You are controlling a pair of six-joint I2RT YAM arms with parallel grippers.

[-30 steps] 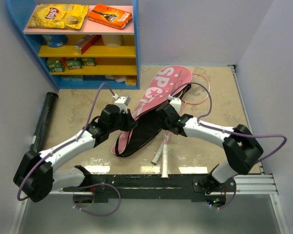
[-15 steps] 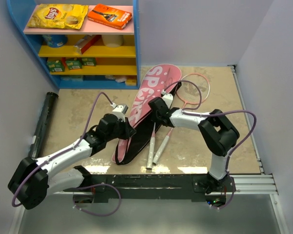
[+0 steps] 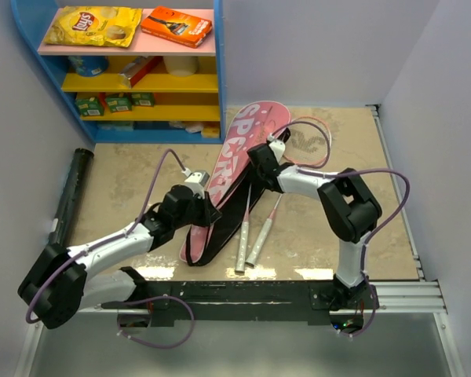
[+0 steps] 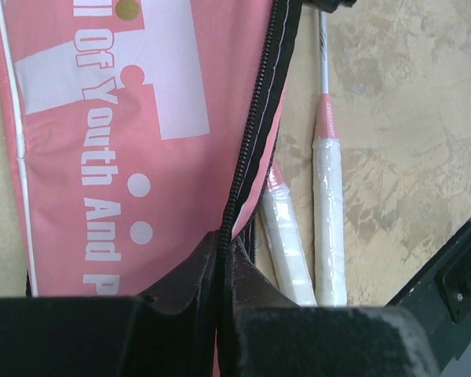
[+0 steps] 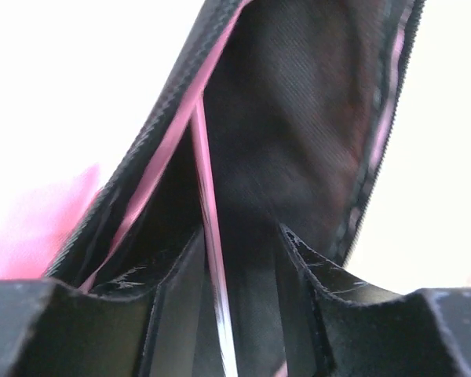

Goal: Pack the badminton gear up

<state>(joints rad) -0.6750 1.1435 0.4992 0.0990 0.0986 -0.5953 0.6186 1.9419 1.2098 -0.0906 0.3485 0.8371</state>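
My pink SPORT bag [image 3: 243, 149] lies unzipped, its black zip edge pinched in my left gripper [image 4: 224, 283]. One racket lies just right of it, the other partly inside it, head first, white grips side by side. The black tube [image 3: 69, 196] lies well to the left.

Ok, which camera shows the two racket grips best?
Left wrist: both white racket grips lie side by side, close up, beside the pink bag. Top external shows them small. Right wrist shows only a thin shaft inside the bag.
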